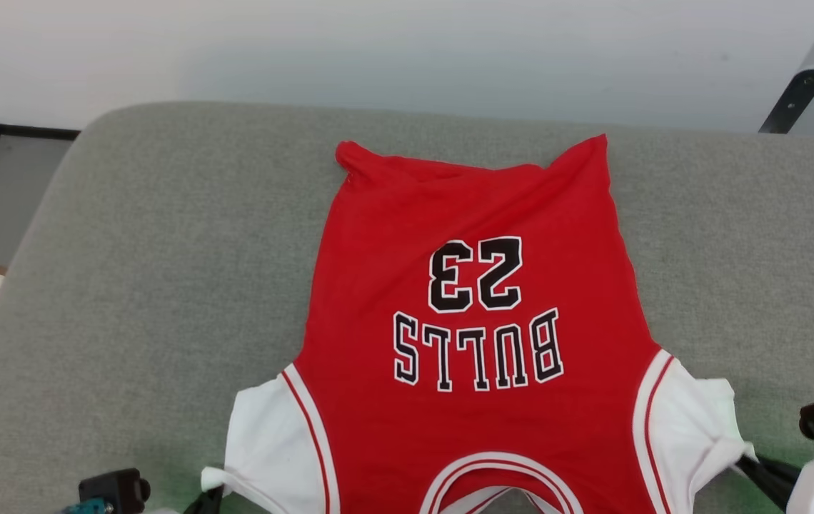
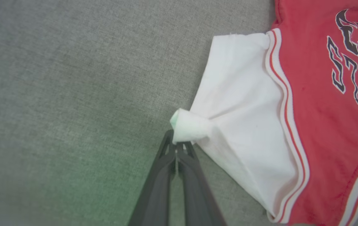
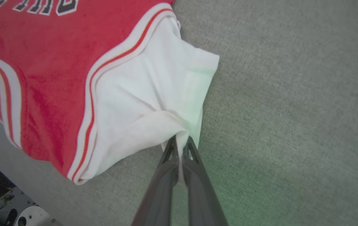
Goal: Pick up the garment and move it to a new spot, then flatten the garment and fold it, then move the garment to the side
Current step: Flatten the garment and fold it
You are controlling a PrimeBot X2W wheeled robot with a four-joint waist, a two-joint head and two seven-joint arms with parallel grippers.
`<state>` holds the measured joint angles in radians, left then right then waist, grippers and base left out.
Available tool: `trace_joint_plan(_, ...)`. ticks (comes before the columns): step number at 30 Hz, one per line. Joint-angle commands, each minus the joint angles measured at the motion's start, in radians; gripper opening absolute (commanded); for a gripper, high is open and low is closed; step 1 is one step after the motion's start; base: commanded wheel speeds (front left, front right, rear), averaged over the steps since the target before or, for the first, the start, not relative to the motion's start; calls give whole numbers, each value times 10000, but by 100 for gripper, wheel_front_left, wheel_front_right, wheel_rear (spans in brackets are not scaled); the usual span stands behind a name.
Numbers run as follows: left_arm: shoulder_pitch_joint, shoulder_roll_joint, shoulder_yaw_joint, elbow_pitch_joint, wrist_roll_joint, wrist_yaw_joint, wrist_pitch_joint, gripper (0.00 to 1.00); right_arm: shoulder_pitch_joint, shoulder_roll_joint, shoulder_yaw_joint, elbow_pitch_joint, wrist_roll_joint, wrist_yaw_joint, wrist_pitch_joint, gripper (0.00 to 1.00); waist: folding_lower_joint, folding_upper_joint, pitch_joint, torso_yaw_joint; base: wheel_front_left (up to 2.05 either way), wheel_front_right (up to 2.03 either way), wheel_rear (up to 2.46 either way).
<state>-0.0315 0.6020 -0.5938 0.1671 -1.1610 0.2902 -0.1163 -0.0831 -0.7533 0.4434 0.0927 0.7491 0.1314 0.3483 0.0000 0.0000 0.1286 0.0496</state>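
Lying spread on a grey woven-fabric cushion (image 1: pixel 128 285): one small bright red soft-fabric T-shirt (image 1: pixel 478 214), white short sleeves, red-and-white striped trim, black "BULLS 23" print, collar nearest the robot. The left gripper (image 2: pixel 176 145) fingers pinch a rolled sleeve edge. The right gripper (image 3: pixel 182 141) fingers pinch the other sleeve's gathered edge. The head view gives the whole print and the puckered hem; the wrist views give the cloth caught between the fingertips.

Head looks down; wrists close (perhaps low), sharing the garment (image 1: pixel 478 207).
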Motion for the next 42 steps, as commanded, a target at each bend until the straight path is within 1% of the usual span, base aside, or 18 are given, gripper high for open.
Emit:
trace_joint_plan(1, -81, 11, 35, -6, 2, -2, -39, 0, 150, -47, -26, 4, 68, -15, 95, 0, 0, 0, 66, -36, 0, 0, 0)
trace_joint_plan(7, -220, 69, -60, -91, -68, 57, 313, 0, 338, -91, -324, 4, 322, -15, 811, 0, 0, 0, 328, -99, 0, 0, 0)
trace_joint_plan(10, -385, 31, -102, -138, -23, 17, 405, 0, 120, 133, -387, 169, 376, -15, 1203, 0, 0, 0, 445, -129, 0, 0, 0)
trace_joint_plan(14, -612, -5, -228, -60, 105, 77, 553, 0, -417, 587, -574, 839, 250, -28, 2026, 0, 0, 0, 549, -166, 0, 0, 0)
trace_joint_plan(15, -668, -26, -273, -42, 143, 70, 602, 0, -582, 738, -621, 1082, 209, -28, 2289, 9, 0, 0, 568, -178, 0, 0, 0)
trace_joint_plan(16, -720, -60, -328, -31, 154, 30, 670, 0, -728, 916, -660, 1364, 230, -41, 2601, 24, 0, 0, 583, -180, 0, 0, 0)
trace_joint_plan(17, -767, -80, -392, -1, 194, 13, 741, 0, -874, 1003, -541, 1502, 154, -41, 2925, 42, 0, 0, 591, -175, 0, 0, 0)
trace_joint_plan(18, -803, -86, -439, 29, 208, 38, 781, 0, -1051, 1101, -508, 1683, 47, -43, 3172, 49, 0, 0, 592, -176, 0, 0, 0)
trace_joint_plan(19, -827, -119, -465, 54, 206, 51, 835, 0, -1204, 1235, -677, 1982, 3, -52, 3395, 100, 0, 0, 594, -173, 0, 0, 0)
trace_joint_plan(21, -859, -191, -549, 108, 154, 36, 975, 0, -1522, 1346, -531, 2024, -109, -49, 3844, 100, 0, 0, 571, -138, 0, 0, 0)
trace_joint_plan(23, -845, -212, -608, 172, 127, 29, 1044, 0, -1743, 1409, -791, 2092, -220, -49, 4182, 100, 0, 0, 533, -107, 0, 0, 0)
trace_joint_plan(26, -755, -260, -663, 235, 111, 11, 1063, 0, -1810, 1168, -1109, 1806, -357, -46, 5076, 100, 0, 0, 438, -41, 0, 0, 0)
trace_joint_plan(30, -624, -284, -700, 290, 115, 90, 1031, 0, -1668, 1152, -2127, 831, -386, -15, 5862, 100, 0, 0, 268, 107, 0, 0, 0)
trace_joint_plan(32, -523, -309, -707, 290, 79, 78, 1010, 0, -1533, 1186, -2859, 306, -462, -15, 6130, 100, 0, 0, 148, 189, 0, 0, 0)
trace_joint_plan(35, -447, -345, -706, 279, 69, 80, 946, 0, -1209, 1504, -3889, -455, -674, -15, 6428, 100, 0, 0, -18, 332, 0, 0, 0)
trace_joint_plan(38, -374, -384, -730, 258, 26, 37, 905, 0, -832, 1761, -4507, -1269, -949, -15, 7001, 100, 0, 0, -143, 491, 0, 0, 0)
trace_joint_plan(40, -343, -385, -739, 234, 43, 16, 869, 0, -881, 1948, -4823, -1909, -1139, -15, 7010, 100, 0, 0, -169, 560, 0, 0, 0)
trace_joint_plan(42, -365, -376, -752, 180, 129, -11, 808, 0, -1145, 2020, -4879, -2411, -1587, -15, 6443, 100, 0, 0, -138, 635, 0, 0, 0)
